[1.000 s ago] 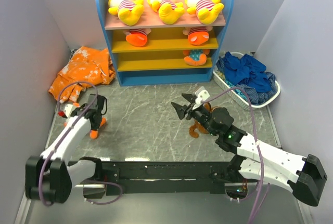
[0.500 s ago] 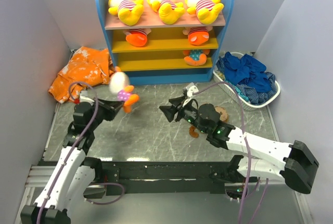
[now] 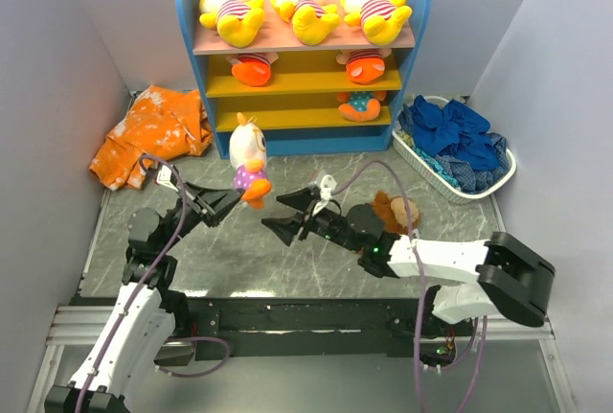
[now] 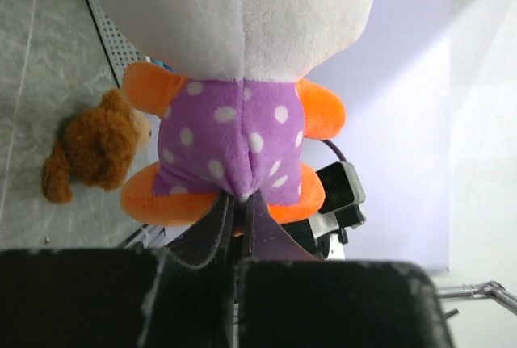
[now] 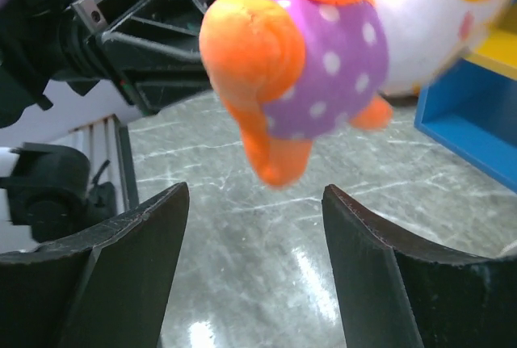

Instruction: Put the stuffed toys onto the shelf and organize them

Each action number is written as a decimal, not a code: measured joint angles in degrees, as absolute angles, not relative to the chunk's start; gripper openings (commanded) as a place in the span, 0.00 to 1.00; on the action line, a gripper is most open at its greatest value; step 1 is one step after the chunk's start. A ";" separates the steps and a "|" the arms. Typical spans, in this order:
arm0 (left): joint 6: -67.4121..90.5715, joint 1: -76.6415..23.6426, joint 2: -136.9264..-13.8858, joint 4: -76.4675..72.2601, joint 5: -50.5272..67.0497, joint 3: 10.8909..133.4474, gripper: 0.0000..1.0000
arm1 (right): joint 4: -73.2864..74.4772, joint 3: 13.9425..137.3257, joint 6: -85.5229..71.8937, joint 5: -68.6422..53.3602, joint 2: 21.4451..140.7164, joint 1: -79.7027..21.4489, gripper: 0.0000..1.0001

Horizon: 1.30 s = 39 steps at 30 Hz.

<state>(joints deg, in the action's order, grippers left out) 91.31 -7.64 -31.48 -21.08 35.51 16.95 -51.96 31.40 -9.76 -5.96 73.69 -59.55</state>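
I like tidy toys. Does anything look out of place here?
Yes. The brown monkey lies on the table, not on the shelf, and the left claw pinches a purple-dotted doll in mid-air.

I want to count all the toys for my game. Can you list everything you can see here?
shelf: 1, blue sides, pink top, yellow boards, back of table
yellow toys: 3, red-white stripes, on the top board
striped toys: 2, orange feet, second board
teal dotted toy: 1, orange limbs, third board, right
purple dotted toy: 1, white head, held up before the shelf
brown monkey: 1, on the table
orange cloth: 1, orange-white, left of shelf
basket: 1, white, right of shelf
blue cloths: several, dark blue, in basket
table: 1, grey marble
left end effector: 1, black, shut on the purple dotted toy
right end effector: 1, black, open, empty
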 measured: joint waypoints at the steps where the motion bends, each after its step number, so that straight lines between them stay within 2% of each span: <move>1: 92.53 -7.64 -31.18 -22.57 36.12 15.97 0.01 | -52.66 31.77 -8.95 -5.54 75.00 -59.94 0.74; 12: 98.10 -7.64 -30.17 -27.29 38.26 12.64 0.01 | -63.13 35.20 0.08 3.55 80.36 -64.49 0.71; 15: 99.33 -7.64 -30.28 -29.45 38.39 12.38 0.01 | -64.64 36.18 2.66 5.04 81.71 -65.17 0.65; 18: 100.36 -7.62 -30.52 -30.76 38.68 12.36 0.02 | -66.28 36.88 4.75 5.89 83.31 -65.28 0.46; 19: 100.47 -7.62 -30.59 -31.05 38.72 12.36 0.06 | -66.59 37.01 5.15 6.07 83.66 -65.28 0.29; 20: 100.60 -7.57 -30.59 -31.09 38.68 12.34 0.25 | -66.89 37.34 5.98 6.07 84.16 -65.30 0.20; 22: 100.05 -7.42 -30.59 -31.07 38.26 12.34 0.46 | -67.26 38.06 7.73 6.35 84.86 -65.52 0.03; 23: 99.15 -7.33 -30.57 -30.24 38.26 12.49 0.60 | -67.35 38.35 8.91 6.98 84.99 -65.58 0.00; 25: 96.57 -7.38 -30.57 -25.89 38.35 14.22 0.71 | -67.13 38.83 11.11 8.05 85.03 -65.65 0.00; 26: 94.59 -7.40 -30.59 -23.92 38.33 15.38 0.80 | -66.57 39.18 12.23 8.51 85.03 -65.63 0.00; 31: 83.57 -7.55 -31.64 -11.62 36.05 24.97 0.97 | -61.45 41.67 20.84 11.27 84.86 -65.56 0.00; 39: 59.90 -7.60 -36.80 10.85 20.71 43.77 0.97 | -40.77 45.25 37.19 11.16 83.13 -62.33 0.00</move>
